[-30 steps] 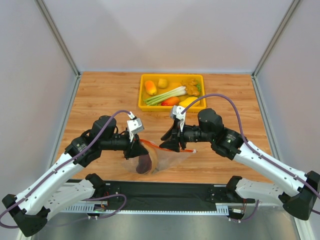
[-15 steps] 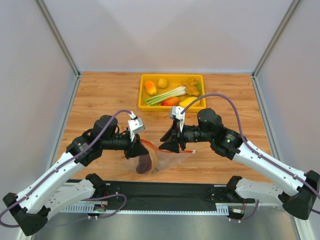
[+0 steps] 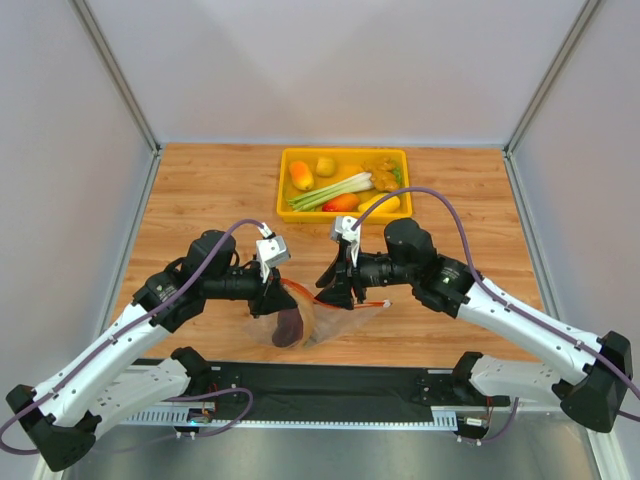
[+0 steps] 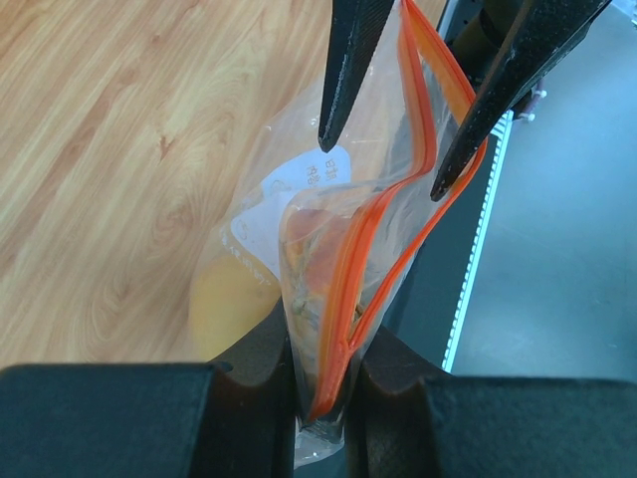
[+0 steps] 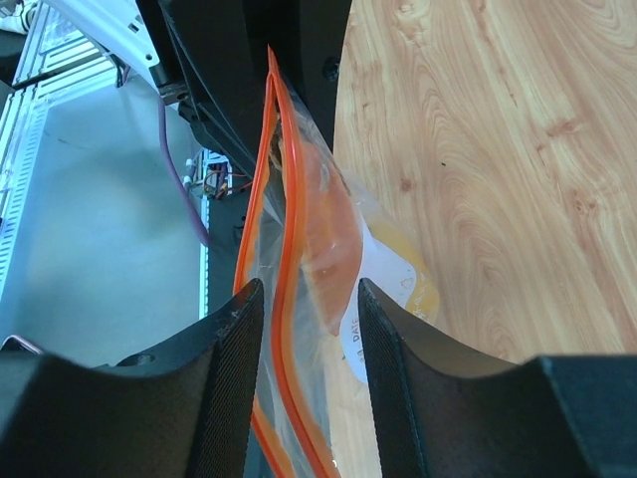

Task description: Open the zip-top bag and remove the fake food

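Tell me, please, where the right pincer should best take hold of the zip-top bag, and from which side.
Probably the red-orange zip strip, near its middle, a little way from the left pincer, which pinches one end. The strip stands on edge, thin and flat, so the right pincer should come from the right, one finger on each side.

The left pincer (image 4: 323,373) clamps the lower end of a crinkly clear plastic zip-top bag (image 4: 299,214) at its red-orange zip strip (image 4: 338,349), with a black finger (image 4: 254,349) pressed against each side. Higher up, the strip's two halves stand parted. The right pincer (image 4: 380,167) straddles that mouth, its pointed black tips part open. A rounded yellow toy fruit (image 4: 227,299) shows through the plastic, above the light wooden bench (image 4: 119,149).
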`<action>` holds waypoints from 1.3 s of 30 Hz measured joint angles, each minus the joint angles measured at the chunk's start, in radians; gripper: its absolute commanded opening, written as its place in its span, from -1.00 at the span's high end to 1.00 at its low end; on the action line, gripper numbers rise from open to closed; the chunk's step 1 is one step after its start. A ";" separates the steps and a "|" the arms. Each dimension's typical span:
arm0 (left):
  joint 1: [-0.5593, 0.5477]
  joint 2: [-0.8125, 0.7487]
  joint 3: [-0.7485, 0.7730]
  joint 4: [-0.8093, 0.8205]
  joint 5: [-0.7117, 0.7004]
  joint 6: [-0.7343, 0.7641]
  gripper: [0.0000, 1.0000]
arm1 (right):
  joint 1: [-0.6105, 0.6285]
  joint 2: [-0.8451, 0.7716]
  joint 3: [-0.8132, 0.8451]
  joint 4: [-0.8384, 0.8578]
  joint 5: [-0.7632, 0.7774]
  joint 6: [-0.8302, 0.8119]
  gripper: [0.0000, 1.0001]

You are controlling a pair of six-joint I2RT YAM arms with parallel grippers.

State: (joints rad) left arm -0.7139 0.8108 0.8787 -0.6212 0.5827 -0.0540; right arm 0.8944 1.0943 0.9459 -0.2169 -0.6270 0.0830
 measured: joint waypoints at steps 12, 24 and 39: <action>0.000 0.003 0.000 0.000 0.000 0.000 0.71 | 0.045 0.051 0.001 -0.005 0.050 -0.011 0.05; 0.001 0.014 0.000 -0.014 -0.042 0.000 0.50 | 0.080 0.087 0.018 -0.056 0.159 -0.055 0.99; -0.005 0.051 0.080 -0.036 -0.367 -0.031 -0.38 | 0.077 0.054 0.071 -0.191 0.459 -0.027 0.99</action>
State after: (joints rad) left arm -0.7185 0.8616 0.9588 -0.6575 0.2153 -0.0849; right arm 0.9710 1.1481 1.0168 -0.4076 -0.1677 0.0563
